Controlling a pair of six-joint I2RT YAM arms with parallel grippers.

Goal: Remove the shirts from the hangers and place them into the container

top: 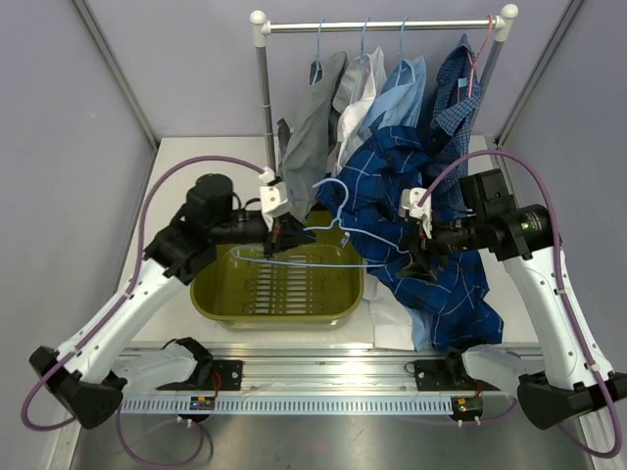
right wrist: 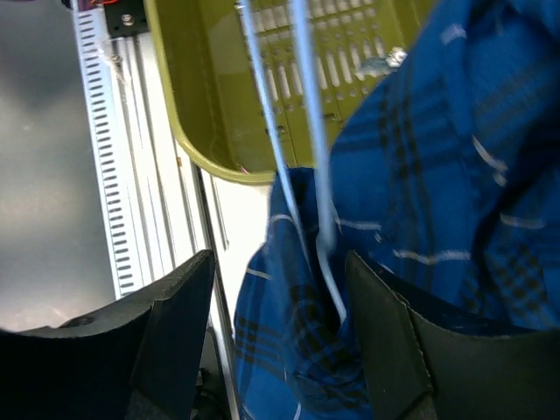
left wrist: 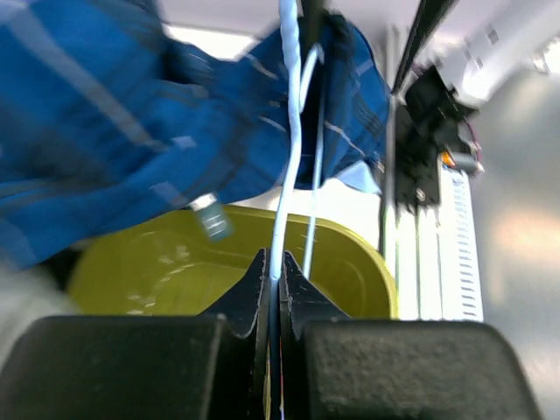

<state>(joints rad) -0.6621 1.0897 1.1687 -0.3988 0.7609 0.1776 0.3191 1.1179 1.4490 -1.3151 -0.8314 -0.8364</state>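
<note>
A dark blue windowpane-check shirt lies crumpled behind a bare, thin light-blue hanger and trails over the right end of the olive-green container onto the table. My left gripper hovers above the container's back edge. In the left wrist view it is shut on the hanger wire, with the shirt above and the container below. My right gripper is at the shirt's shoulder. It stands open, with the hanger wire between its fingers.
A silver rail at the back carries a grey shirt, a white one, a light blue one and a navy small-check one. A white slotted strip runs along the front edge.
</note>
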